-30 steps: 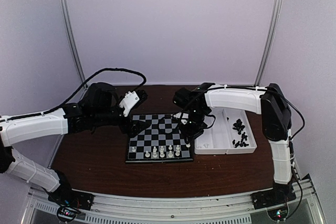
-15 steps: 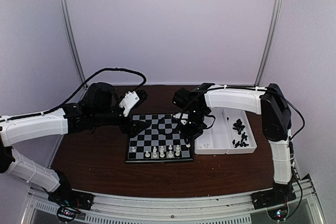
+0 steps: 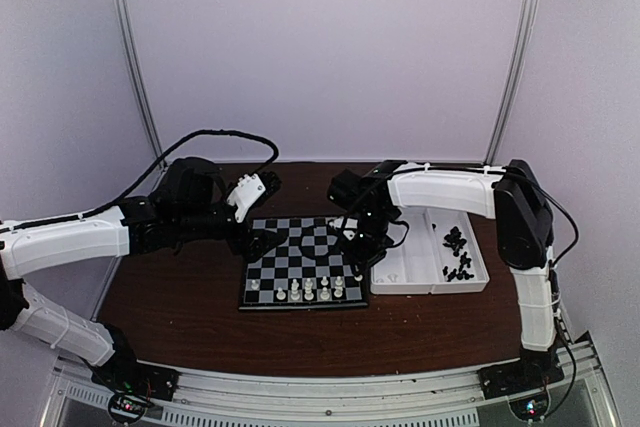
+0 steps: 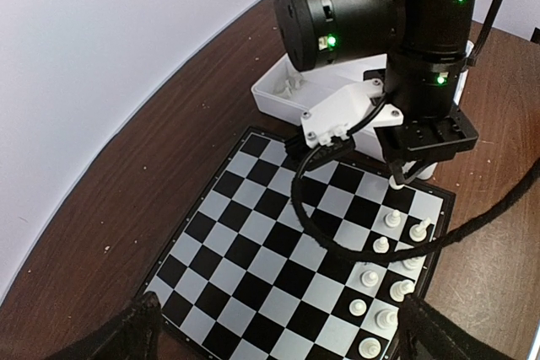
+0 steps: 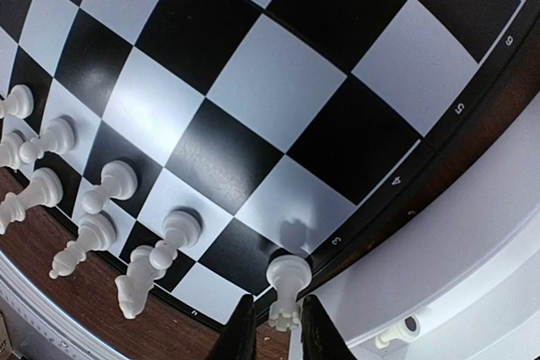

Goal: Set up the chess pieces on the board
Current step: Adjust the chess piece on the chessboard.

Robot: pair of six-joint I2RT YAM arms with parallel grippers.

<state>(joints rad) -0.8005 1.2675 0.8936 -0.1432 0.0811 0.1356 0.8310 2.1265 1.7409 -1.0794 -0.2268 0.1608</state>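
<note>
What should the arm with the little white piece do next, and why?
Probably lower the white pawn onto its square and open the right gripper. Its fingers hold the pawn, which is at the chessboard rim, outside the rows of other white pieces.

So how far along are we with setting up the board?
Early. Done: several white pieces stand along the board's near edge. In hand: the right gripper is shut on a white pawn over the board's right edge; the left gripper hangs open, empty. Left: the black pieces lie in the tray.
</note>
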